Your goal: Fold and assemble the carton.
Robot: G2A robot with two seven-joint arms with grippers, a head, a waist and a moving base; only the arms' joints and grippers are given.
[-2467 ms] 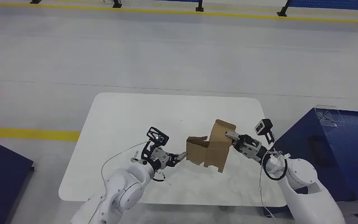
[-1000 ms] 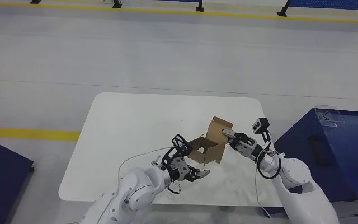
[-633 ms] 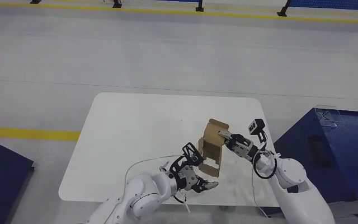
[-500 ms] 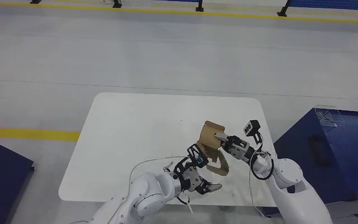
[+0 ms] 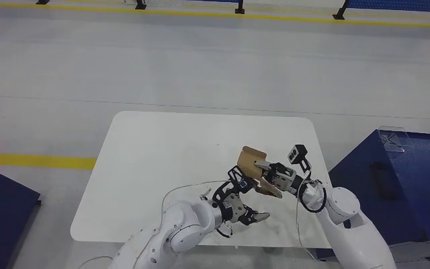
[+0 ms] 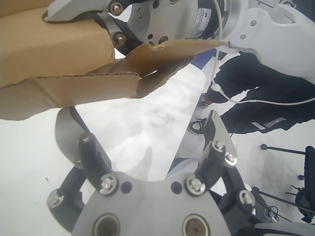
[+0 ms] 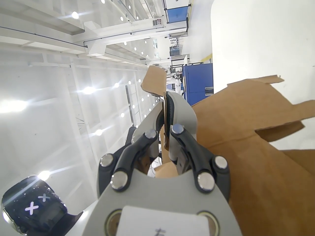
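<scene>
The brown carton (image 5: 250, 161) hangs tilted above the table's near right part, its flaps loose and spread. My right gripper (image 5: 263, 169) is shut on one of its walls; in the right wrist view the cardboard edge sits pinched in the right gripper (image 7: 165, 104), with the carton (image 7: 246, 143) spreading away beside it. My left gripper (image 5: 254, 214) is open just in front of and below the carton. In the left wrist view the left gripper (image 6: 141, 126) holds nothing, and the carton (image 6: 49, 60) flaps hang right above one fingertip.
The white table (image 5: 154, 168) has free room on its left and far parts. Its near edge (image 6: 189, 114) runs close by the left gripper. A blue cabinet (image 5: 383, 175) stands to the right of the table.
The left arm has swung right along the table's near side to a spot under the carton. The right gripper has shifted the carton leftward and tipped it over.
</scene>
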